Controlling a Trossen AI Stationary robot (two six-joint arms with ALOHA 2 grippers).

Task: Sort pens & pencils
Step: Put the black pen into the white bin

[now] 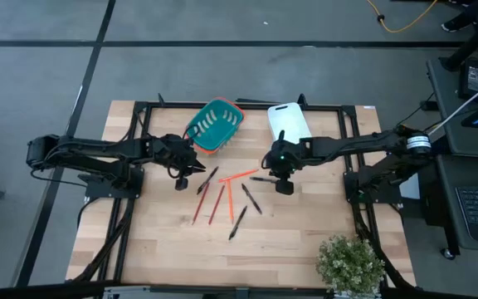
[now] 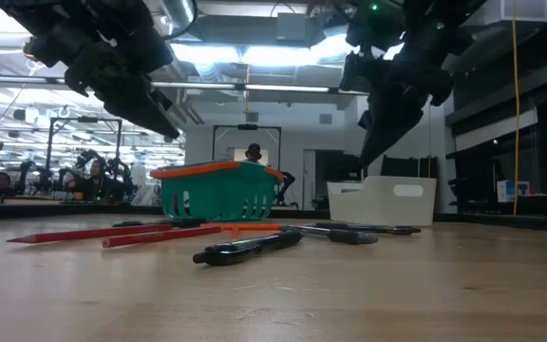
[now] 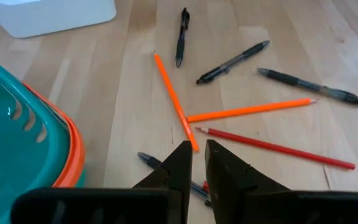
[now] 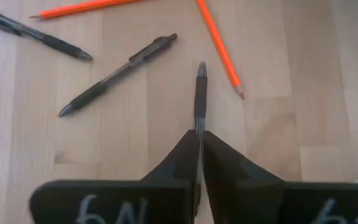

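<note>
Several black pens (image 1: 251,199) and orange and red pencils (image 1: 217,204) lie flat and scattered on the middle of the wooden table. My right gripper (image 1: 282,184) hangs above their right side, shut on nothing, above one black pen (image 4: 199,93). My left gripper (image 1: 185,178) hovers above their left side, beside the teal basket (image 1: 214,124). Its fingers (image 3: 182,165) are almost shut, with a narrow slit and nothing between them. In the left wrist view an orange pencil's end (image 3: 191,142) lies on the table below the fingertips. In the low view both grippers (image 2: 150,104) (image 2: 373,142) are well above the table. My right gripper holds nothing; the black pen lies below its two fingers. The pen runs on in line with the fingers and sticks out beyond their tips, toward the table's left (image 1: 264,178). It lies flat on the table.
The teal basket with an orange rim (image 2: 218,190) and a white bin (image 1: 289,122) stand at the far side of the table. A potted plant (image 1: 351,264) sits at the near right corner. Bare wood lies near the front edge (image 1: 222,266).
</note>
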